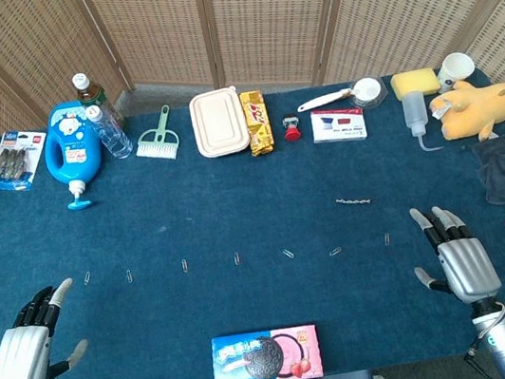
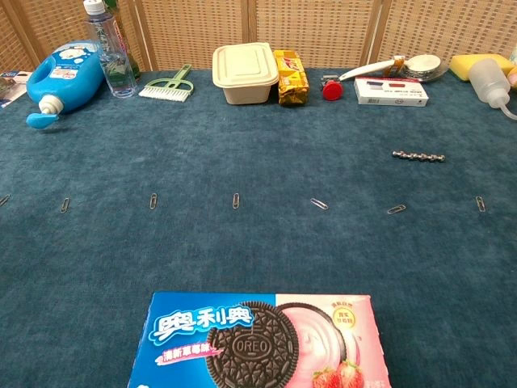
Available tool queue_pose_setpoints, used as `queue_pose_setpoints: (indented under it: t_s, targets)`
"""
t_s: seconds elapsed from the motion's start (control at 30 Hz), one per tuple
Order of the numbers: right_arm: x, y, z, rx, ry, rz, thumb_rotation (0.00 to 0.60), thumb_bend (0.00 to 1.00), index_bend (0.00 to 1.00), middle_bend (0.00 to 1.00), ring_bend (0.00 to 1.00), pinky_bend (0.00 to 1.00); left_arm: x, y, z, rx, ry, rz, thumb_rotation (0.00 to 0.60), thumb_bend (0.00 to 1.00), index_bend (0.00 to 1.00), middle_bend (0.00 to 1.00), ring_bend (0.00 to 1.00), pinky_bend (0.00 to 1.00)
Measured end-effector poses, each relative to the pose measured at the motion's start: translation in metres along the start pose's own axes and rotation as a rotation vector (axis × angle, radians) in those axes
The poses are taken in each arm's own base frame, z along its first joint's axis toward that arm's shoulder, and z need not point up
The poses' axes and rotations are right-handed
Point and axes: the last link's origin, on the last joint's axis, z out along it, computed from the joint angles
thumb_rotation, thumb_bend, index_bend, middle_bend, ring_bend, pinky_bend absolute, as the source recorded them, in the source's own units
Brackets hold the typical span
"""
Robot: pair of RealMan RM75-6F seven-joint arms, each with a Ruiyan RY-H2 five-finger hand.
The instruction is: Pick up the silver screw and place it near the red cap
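Some way: silver screw from right hand

A table covered in dark blue carpet stands before a folding woven rattan screen under even light.

Setting: staged robot test bench, not a lived-in room | Surface: table under blue carpet-like cloth | Backdrop: woven folding screens well beyond the fingertips | Props: mismatched household items in a far row, detergent bottle, lunch box, plush toy | Markers: paper clips lined ahead of the fingers
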Motion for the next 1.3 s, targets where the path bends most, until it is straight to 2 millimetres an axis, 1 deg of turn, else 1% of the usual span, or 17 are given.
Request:
queue_pose_setpoints:
  t_s: [0.23,0.77,0.97,1.03,1.1,1.17,1.2,1.27,1.3]
  targets:
    - [-0.002,0.000,0.001,-0.002,-0.006,0.003,0.600,0.30,0.00,0.16,0.02,0.13,-0.003,0.000,0.000,0.006,-0.010,-0.007,0.600,0.42,0.05,0.18,0.11,0.18]
    - [0.005,-0.006,0.002,0.031,0.027,0.037,0.600,0.30,0.00,0.16,0.01,0.12,0.004,-0.001,0.000,-0.006,0.022,-0.008,0.600,0.42,0.05,0.18,0.11,0.18]
    - [0.012,-0.014,0.009,0.068,0.057,0.081,0.600,0.30,0.00,0.14,0.01,0.12,0.006,-0.002,0.003,-0.012,0.024,-0.006,0.600,0.42,0.05,0.18,0.11,0.18]
    - [0.015,-0.021,0.013,0.095,0.066,0.102,0.600,0.30,0.00,0.13,0.01,0.12,0.006,-0.002,0.003,-0.014,0.026,-0.007,0.600,0.42,0.05,0.18,0.11,0.18]
    - [0.019,-0.030,0.020,0.132,0.075,0.118,0.600,0.30,0.00,0.13,0.03,0.12,0.006,-0.001,0.004,-0.018,0.024,-0.012,0.600,0.42,0.05,0.18,0.11,0.18]
    - [0.022,-0.037,0.027,0.164,0.077,0.135,0.600,0.30,0.00,0.13,0.09,0.15,0.007,0.000,0.005,-0.023,0.023,-0.019,0.600,0.42,0.05,0.18,0.11,0.18]
    - [0.023,-0.042,0.032,0.185,0.074,0.151,0.600,0.30,0.00,0.14,0.11,0.17,0.007,0.000,0.006,-0.026,0.025,-0.021,0.600,0.42,0.05,0.18,0.11,0.18]
    - [0.024,-0.049,0.040,0.209,0.065,0.187,0.600,0.30,0.00,0.19,0.19,0.28,0.008,0.000,0.006,-0.027,0.027,-0.022,0.600,0.42,0.05,0.18,0.11,0.18]
    - [0.025,-0.054,0.046,0.225,0.057,0.219,0.600,0.30,0.00,0.22,0.22,0.31,0.007,0.001,0.006,-0.027,0.027,-0.024,0.600,0.42,0.05,0.18,0.11,0.18]
